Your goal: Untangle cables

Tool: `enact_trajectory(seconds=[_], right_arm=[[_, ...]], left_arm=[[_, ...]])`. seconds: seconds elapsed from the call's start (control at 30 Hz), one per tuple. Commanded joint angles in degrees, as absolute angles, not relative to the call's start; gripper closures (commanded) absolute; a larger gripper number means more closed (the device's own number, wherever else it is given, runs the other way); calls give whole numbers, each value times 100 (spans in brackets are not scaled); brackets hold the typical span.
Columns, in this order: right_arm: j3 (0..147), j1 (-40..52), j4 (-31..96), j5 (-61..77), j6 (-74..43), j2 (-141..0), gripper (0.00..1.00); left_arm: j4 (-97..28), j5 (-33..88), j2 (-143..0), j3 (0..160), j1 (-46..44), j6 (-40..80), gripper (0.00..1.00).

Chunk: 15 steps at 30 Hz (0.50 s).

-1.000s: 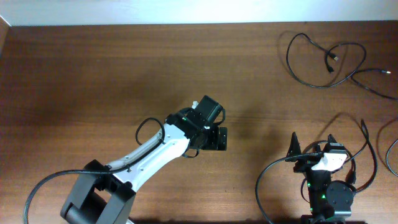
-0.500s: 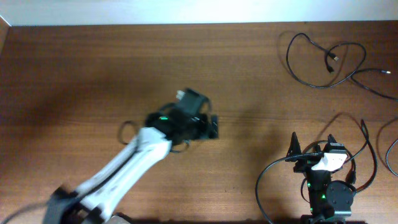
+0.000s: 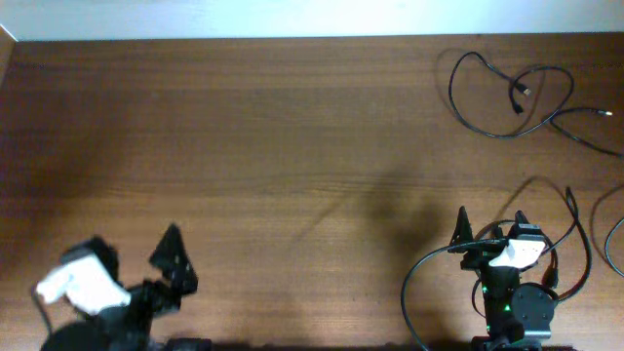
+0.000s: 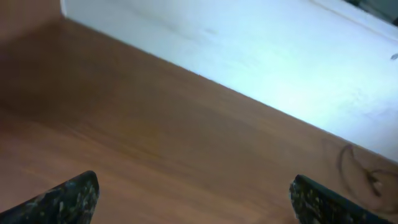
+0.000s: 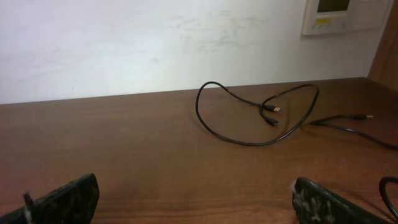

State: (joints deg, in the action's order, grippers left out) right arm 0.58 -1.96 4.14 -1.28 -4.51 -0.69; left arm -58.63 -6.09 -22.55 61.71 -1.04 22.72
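Two cables, by the look of it, lie loose at the upper right of the overhead view, loops crossing near the plugs, so untangling looks unfinished. Left gripper and right gripper are both spread wide, empty, well apart from them. Wall panel: nothing readable.

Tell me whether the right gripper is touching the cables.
Apart. The right wrist view shows a stretch of table between the right gripper and the cables.

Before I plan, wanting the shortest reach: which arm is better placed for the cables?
Right. The right end effector, open, faces the cables on its own side; the left end effector sits far left.
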Motion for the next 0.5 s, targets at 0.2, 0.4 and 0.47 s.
enact_trajectory(seconds=[0.2, 0.4, 0.47], right_arm=[[32, -228, 451, -200, -493, -25, 1], [32, -228, 451, -200, -493, -25, 1], [32, -228, 451, -200, -491, -25, 1]], left_arm=[[-4132, -327, -38, 3586, 30, 1035, 1], [-1044, 40, -32, 1135, 104, 163, 1], [-526, 40, -30, 622, 104, 141, 1]])
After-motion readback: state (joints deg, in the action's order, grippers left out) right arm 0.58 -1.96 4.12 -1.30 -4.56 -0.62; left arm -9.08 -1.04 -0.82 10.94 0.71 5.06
